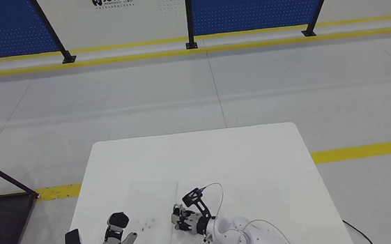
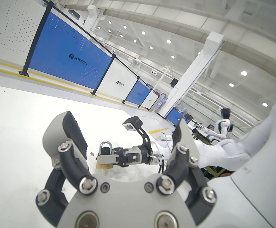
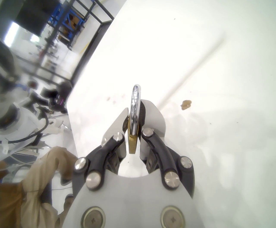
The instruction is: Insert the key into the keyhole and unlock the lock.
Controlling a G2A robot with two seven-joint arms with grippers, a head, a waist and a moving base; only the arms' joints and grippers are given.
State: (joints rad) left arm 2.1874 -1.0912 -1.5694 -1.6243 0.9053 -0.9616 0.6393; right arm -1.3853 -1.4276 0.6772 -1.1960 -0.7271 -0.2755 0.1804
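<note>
Brass lock, gripped by right end effector

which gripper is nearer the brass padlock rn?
Right. The right gripper is shut on the brass padlock with a silver shackle, clamping its body. The left gripper is open and apart from it, facing it from the side.

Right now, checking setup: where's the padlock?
The padlock sits clamped in the right gripper, shackle up in the left wrist view, over the table's near side, beside the open left gripper.
</note>
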